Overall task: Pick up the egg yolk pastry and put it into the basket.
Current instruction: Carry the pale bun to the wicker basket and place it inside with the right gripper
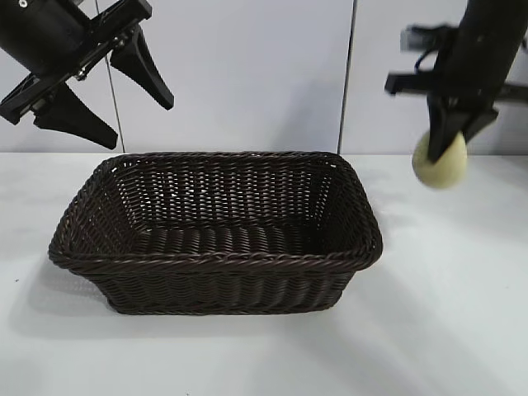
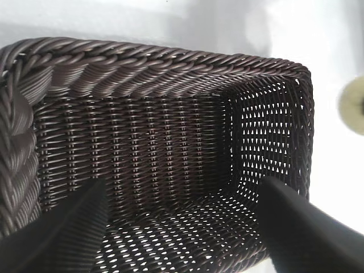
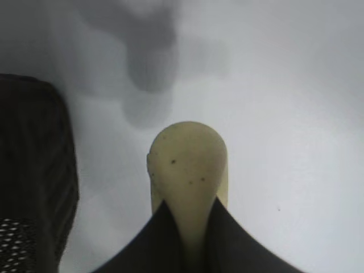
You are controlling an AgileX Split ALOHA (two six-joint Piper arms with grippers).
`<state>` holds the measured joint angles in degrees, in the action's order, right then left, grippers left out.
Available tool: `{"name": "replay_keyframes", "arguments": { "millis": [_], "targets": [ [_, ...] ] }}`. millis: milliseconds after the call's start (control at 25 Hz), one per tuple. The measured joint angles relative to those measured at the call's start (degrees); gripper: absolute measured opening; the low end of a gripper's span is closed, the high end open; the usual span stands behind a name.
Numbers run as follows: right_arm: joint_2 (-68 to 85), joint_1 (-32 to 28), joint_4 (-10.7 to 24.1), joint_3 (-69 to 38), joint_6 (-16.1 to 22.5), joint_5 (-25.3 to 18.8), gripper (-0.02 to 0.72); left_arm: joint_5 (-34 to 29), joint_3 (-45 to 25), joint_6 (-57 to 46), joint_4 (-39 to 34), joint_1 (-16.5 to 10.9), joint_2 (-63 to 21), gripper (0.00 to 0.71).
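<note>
Right gripper (image 1: 450,136), at the upper right of the exterior frame, has its jaws pinched tight on the egg yolk pastry (image 1: 440,161), which hangs clear of the white table (image 1: 462,330) and just beside the right end of the basket (image 1: 216,261). The carry across is the step in hand. Done well, it keeps the pastry above the braided rim while travelling toward frame centre, with the squeeze held steady (the dough looks soft and may deform), and lets go only once low over the woven floor. Left gripper (image 1: 106,91) hangs at the upper left, jaws wide apart and holding nothing, above the basket's far corner.
</note>
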<state>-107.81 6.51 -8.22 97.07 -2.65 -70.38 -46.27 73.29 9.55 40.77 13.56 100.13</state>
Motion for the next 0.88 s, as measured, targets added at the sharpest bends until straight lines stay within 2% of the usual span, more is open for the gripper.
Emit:
{"name": "replay_keyframes", "arguments": {
  "millis": [160,320,600,880],
  "targets": [
    [-0.1,0.3,-3.3,0.0,-0.6,-0.1,0.032,-0.3,0.0,0.0,0.0,0.0,0.0,0.533],
    [-0.1,4.0,-4.2,0.0,-1.4,0.3,0.032,-0.4,0.0,0.0,0.0,0.0,0.0,0.533],
    [-0.2,12.8,-10.3,0.0,-1.6,5.4,0.032,-0.5,0.0,0.0,0.0,0.0,0.0,0.533],
    [-2.5,17.8,-11.3,0.0,-1.6,6.7,0.032,-0.5,0.0,0.0,0.0,0.0,0.0,0.533]
  ]
}}
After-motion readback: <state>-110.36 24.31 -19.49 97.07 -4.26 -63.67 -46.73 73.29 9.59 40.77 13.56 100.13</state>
